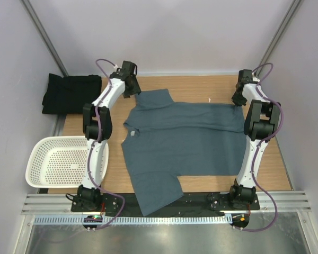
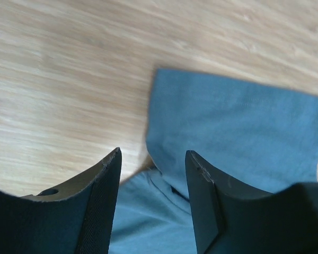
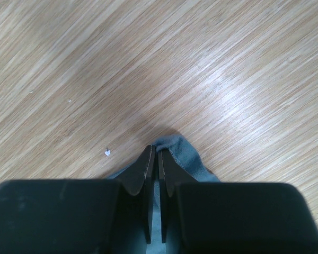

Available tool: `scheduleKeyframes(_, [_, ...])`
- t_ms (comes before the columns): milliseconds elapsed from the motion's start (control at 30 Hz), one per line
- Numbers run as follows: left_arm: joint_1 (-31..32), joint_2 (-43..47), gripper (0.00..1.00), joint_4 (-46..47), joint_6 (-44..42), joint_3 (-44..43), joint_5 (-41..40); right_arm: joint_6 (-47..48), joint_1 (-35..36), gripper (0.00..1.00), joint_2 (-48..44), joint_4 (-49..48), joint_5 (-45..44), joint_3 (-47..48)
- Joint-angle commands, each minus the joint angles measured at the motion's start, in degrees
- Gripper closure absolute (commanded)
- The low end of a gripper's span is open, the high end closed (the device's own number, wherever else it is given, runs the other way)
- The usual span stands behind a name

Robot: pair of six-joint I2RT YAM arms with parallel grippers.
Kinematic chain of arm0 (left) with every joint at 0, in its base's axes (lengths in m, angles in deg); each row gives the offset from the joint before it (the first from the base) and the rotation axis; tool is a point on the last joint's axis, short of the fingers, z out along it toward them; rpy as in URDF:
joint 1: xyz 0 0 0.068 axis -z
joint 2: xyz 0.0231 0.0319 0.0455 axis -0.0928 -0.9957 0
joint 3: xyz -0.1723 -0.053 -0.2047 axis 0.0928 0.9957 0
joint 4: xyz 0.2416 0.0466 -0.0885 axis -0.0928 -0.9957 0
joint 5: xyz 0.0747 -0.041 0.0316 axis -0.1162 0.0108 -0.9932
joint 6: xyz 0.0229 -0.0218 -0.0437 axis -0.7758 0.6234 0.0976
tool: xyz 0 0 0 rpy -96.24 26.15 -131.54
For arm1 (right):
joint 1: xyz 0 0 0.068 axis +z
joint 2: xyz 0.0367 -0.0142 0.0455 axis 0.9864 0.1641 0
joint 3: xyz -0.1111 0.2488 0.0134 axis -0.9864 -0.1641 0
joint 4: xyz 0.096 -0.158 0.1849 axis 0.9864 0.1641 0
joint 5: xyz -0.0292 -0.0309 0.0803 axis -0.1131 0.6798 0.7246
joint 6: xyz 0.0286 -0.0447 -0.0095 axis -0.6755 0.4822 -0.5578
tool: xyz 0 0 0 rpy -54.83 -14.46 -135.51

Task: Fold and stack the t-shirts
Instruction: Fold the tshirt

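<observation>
readable text: none in any view | only label: small white neck tag (image 1: pixel 131 134) on the slate blue-grey t-shirt (image 1: pixel 185 140), seen from the top camera | legibility: tag was too small for any print on it to be made out

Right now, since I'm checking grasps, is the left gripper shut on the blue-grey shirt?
No, the left gripper is open, its jaws standing apart over the blue-grey shirt.

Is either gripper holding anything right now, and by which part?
The right gripper pinches the blue-grey t-shirt at its far hem corner; the left gripper is open, holding nothing.
</observation>
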Motion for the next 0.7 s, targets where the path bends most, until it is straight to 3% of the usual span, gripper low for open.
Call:
scheduleKeyframes(0, [-1.7, -1.7, 0.47, 5.6, 2.0, -2.2, -0.4, 0.8, 0.0, 0.90, 0.9, 5.4, 0.9, -1.6])
scheduleKeyframes(133, [-1.7, -5.9, 0.47, 13.5, 1.3, -4.9, -1.0, 0.7, -0.1, 0.90, 1.2, 5.5, 1.4, -1.3])
scheduleKeyframes(300, [-1.7, -10.6, 0.47, 14.4, 0.7, -12.2, -2.5, 0.8, 0.0, 0.90, 0.9, 6.0, 1.0, -0.8])
scheduleKeyframes(667, [-1.6, -9.9, 0.50, 13.0, -2.4, -9.2, -0.6, 0.1, -0.1, 0.90, 1.1, 6.3, 1.1, -1.2])
